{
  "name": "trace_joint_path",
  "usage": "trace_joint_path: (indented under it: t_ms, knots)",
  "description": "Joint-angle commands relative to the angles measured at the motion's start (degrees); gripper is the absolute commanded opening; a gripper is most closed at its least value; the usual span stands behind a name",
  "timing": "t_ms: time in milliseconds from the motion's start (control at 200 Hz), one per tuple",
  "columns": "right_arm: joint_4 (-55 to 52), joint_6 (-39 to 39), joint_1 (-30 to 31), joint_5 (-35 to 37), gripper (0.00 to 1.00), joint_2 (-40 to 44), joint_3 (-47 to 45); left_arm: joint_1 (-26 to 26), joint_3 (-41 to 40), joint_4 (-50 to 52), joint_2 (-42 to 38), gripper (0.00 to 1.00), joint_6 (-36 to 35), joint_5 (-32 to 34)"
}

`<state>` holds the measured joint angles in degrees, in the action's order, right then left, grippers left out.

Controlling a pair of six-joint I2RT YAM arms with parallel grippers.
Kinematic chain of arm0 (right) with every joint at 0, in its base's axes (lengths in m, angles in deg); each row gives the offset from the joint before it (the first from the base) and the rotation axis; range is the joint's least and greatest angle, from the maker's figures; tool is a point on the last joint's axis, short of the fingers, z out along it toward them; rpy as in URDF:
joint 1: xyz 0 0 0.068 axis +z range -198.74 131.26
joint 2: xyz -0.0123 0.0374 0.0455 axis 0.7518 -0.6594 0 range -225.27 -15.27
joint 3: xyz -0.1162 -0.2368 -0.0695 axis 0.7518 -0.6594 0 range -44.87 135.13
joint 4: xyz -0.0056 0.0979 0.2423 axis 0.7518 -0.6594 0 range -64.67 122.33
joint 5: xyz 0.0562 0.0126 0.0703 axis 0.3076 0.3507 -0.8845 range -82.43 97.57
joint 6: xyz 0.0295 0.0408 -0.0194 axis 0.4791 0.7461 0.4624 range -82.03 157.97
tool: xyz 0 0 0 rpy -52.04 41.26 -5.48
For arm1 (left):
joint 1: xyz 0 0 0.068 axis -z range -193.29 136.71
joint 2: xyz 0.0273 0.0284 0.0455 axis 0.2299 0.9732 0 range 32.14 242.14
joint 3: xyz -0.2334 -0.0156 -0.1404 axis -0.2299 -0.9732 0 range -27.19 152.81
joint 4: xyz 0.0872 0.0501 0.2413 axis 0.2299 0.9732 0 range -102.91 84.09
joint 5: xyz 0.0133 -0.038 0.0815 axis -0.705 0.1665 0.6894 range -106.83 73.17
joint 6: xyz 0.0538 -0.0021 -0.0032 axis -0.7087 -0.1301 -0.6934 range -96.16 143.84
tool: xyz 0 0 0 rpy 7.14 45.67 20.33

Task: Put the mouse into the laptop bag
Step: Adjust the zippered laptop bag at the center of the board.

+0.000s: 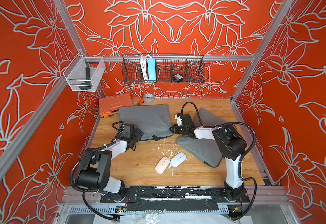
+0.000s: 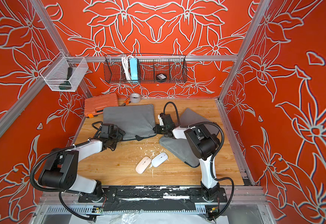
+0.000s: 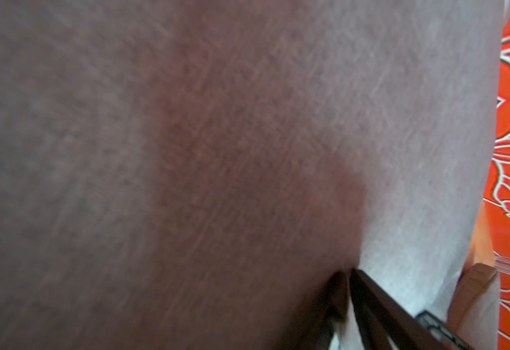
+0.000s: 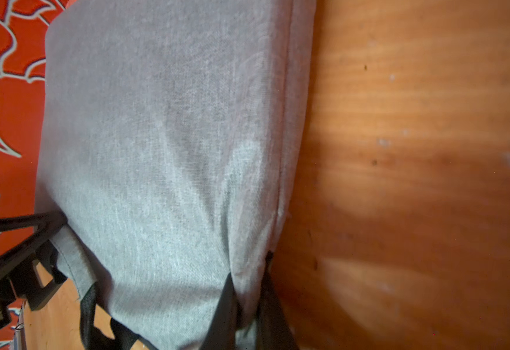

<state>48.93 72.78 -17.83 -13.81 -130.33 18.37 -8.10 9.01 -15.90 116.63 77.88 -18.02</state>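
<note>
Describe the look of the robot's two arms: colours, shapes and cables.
The left arm and right arm match: white links between bulky black joint housings, with a ribbed black cable looping beside each. The left end effector and right end effector are black, with slim angular fingers.

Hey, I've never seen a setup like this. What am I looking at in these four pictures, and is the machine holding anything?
These are two robot arms mounted at the near edge of a wooden table; each ends in a two-fingered gripper. Two pictures look down from overhead; two come from cameras on the wrists, hence the close-up fabric. On the table lie a grey fabric laptop bag at the back, a second grey bag on the right, one white and one pale pink computer mouse, an orange plastic tool case and a grey tape roll. The right gripper is pinched shut on the first bag's near edge. The left gripper is open at that bag's other corner, gripping nothing. The mice lie untouched.
</note>
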Motion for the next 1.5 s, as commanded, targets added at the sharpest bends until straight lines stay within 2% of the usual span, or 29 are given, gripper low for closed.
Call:
trace_joint_path:
  t_ms: [0,80,115,150,205,255,330,440,581,651,786,1056,1101,1206,1326,1431,1496]
  knots:
    - [-2.74,-0.53,4.36,-3.19,0.00,3.26,-3.47,-0.02,-0.78,2.37,0.64,0.93,-1.57,0.82]
    - [-2.66,-0.06,5.56,-2.33,0.00,5.00,-5.31,-0.09,-0.79,2.75,0.07,0.87,-1.74,1.28]
    - [-2.31,0.13,5.97,-2.21,0.00,5.73,-6.09,-0.18,-0.70,2.98,-0.22,0.81,-1.75,1.19]
    - [-2.06,0.26,6.46,-2.17,0.00,6.44,-6.73,-0.35,-0.79,2.98,-0.44,0.68,-1.90,0.90]
    - [-2.38,0.06,7.32,-1.36,0.00,7.67,-7.23,-0.67,-0.88,2.98,-0.94,0.40,-2.09,0.28]
    - [-3.52,-0.64,8.09,-0.38,0.00,8.67,-7.41,-1.03,-0.79,3.13,-1.46,0.19,-2.31,-0.24]
    - [-5.13,-2.13,8.93,2.13,0.16,10.72,-8.05,-2.19,-0.45,4.00,-2.32,0.00,-2.85,-1.33]
    - [-4.77,-4.28,8.99,4.57,0.39,13.94,-10.55,-5.43,-0.04,5.90,-4.07,0.00,-4.29,-4.40]
    - [-6.32,-8.86,8.94,10.54,0.54,17.50,-13.09,-8.07,1.22,9.65,-8.35,0.00,-6.35,-5.09]
    - [-5.56,-11.22,8.88,11.80,0.54,18.82,-14.54,-8.27,1.01,10.19,-11.25,0.00,-6.45,-2.92]
    - [-1.89,-14.16,8.90,9.75,0.54,20.33,-17.24,-8.62,-1.06,8.73,-15.29,0.00,-6.06,-0.83]
    - [0.36,-22.05,8.90,7.99,0.50,20.55,-19.03,-9.55,-0.60,10.78,-15.39,0.00,-5.76,1.67]
    - [0.28,-23.98,8.94,8.23,0.50,20.46,-19.07,-10.00,-0.79,11.35,-15.59,0.07,-5.38,2.59]
    - [-0.56,-27.33,8.88,9.69,0.49,20.28,-19.01,-10.87,-1.18,12.56,-16.84,0.45,-4.58,3.61]
    - [-0.73,-30.18,8.90,10.45,0.49,19.89,-18.74,-10.88,-2.75,12.30,-20.48,0.77,-2.88,-0.12]
    - [-2.50,-32.83,8.88,10.18,0.47,19.12,-17.25,-10.84,-7.02,9.09,-24.30,0.90,1.57,-6.15]
    - [-3.25,-34.51,8.85,9.62,0.47,18.49,-16.47,-10.77,-9.42,6.97,-25.48,0.92,4.10,-10.72]
